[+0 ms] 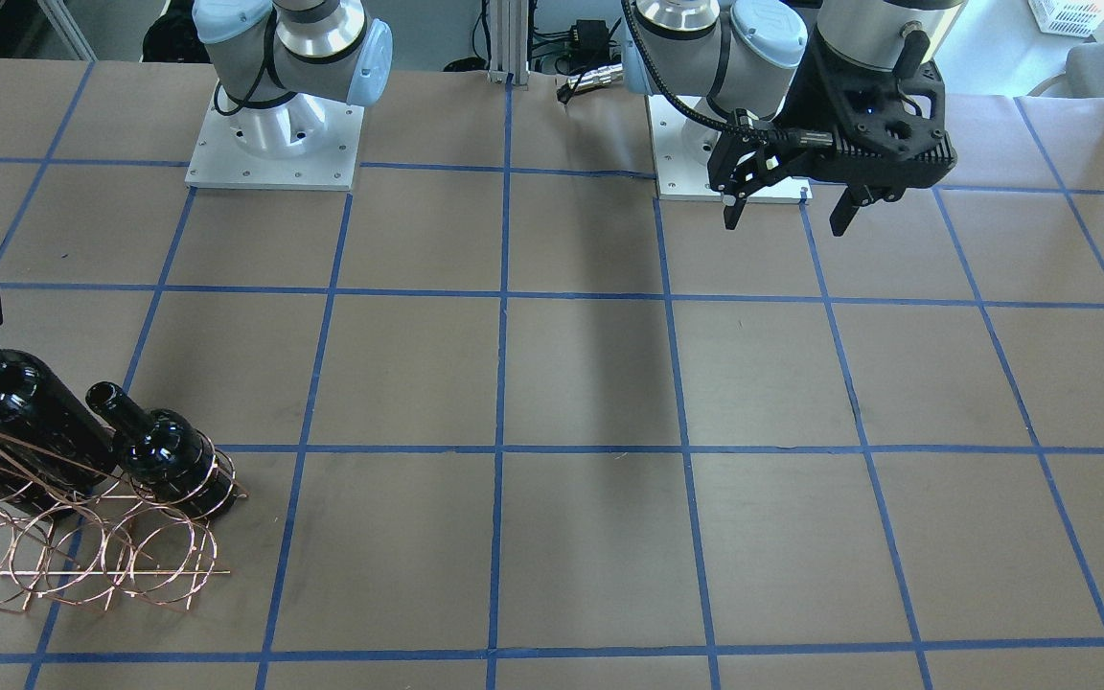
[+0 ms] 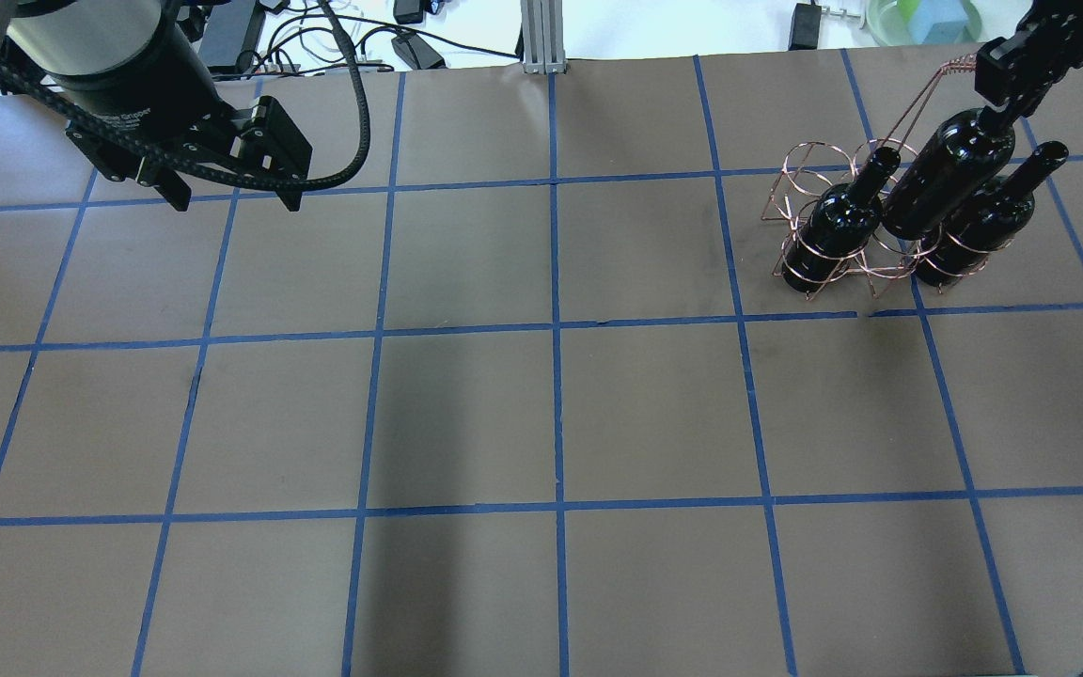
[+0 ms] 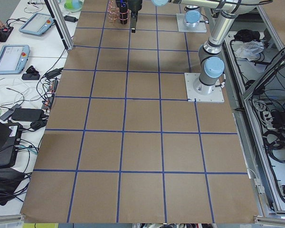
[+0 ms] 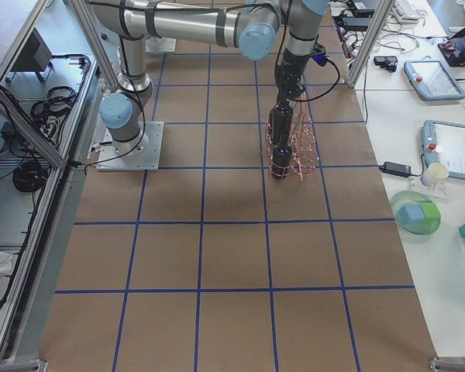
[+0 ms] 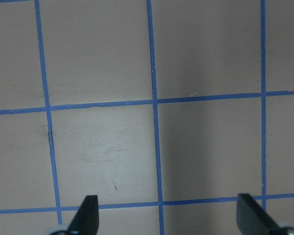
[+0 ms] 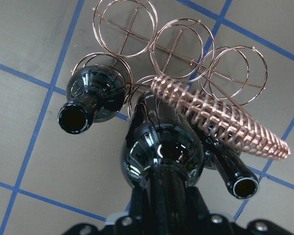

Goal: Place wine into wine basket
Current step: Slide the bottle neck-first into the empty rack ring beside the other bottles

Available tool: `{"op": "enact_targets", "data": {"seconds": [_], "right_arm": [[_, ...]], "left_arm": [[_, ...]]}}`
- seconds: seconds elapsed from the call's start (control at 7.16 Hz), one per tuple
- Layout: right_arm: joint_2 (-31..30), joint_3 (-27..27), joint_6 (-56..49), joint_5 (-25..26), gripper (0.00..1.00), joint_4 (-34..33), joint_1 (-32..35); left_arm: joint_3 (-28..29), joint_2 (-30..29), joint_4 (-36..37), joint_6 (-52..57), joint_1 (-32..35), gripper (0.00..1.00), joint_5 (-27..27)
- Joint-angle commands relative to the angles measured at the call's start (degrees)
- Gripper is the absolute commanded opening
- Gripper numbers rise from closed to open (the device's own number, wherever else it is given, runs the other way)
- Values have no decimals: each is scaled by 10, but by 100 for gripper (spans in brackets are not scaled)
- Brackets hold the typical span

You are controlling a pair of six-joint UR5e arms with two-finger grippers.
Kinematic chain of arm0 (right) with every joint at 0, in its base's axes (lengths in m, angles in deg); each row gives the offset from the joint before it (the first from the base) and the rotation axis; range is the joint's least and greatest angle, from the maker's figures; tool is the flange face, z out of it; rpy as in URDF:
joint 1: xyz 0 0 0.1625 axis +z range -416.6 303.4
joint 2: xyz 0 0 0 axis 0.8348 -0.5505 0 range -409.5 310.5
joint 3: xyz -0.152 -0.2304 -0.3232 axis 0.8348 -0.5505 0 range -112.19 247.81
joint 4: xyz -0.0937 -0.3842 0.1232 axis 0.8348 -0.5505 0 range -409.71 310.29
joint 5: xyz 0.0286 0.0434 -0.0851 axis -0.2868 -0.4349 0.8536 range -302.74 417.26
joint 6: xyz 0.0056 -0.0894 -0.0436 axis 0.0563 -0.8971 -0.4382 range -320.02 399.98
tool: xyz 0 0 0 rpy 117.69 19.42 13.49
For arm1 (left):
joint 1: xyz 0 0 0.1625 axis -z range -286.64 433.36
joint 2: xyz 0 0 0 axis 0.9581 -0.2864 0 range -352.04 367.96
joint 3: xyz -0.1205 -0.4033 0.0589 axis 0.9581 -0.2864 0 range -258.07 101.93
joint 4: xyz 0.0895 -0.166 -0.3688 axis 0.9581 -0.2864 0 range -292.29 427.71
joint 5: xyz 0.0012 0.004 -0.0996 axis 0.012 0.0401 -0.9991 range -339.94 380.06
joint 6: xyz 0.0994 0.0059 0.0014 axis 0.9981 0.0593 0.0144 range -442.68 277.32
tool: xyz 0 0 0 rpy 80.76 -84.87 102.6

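Our right gripper (image 6: pixel 166 218) is clamped on the neck of the wine (image 6: pixel 161 147), a glossy near-black glass cylinder. It hangs over the wine basket (image 6: pixel 182 46), thin copper rings under a twisted handle, between one seated bottle (image 2: pixel 833 230) and another (image 2: pixel 974 226). Only the wrist view shows their open rims. The overhead shows, upper left, our left gripper (image 2: pixel 231 197) spread apart above the taped brown table (image 2: pixel 551 414).

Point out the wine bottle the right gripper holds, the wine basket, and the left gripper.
wine (image 2: pixel 948 174), overhead exterior view, middle of its body.
wine basket (image 6: pixel 225 120), right wrist view, twisted handle.
left gripper (image 2: pixel 233 200), overhead exterior view, midway between fingertips.
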Motion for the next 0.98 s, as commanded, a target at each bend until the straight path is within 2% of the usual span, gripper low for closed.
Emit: {"op": "enact_targets", "data": {"seconds": [0.0,0.84], "right_arm": [[5,1,-9,8,0,0,0],[28,1,-31,3,0,-3,1]], "left_arm": [[0,1,0,0,0,100,-1],[0,0,0,0,1,100,-1]]}}
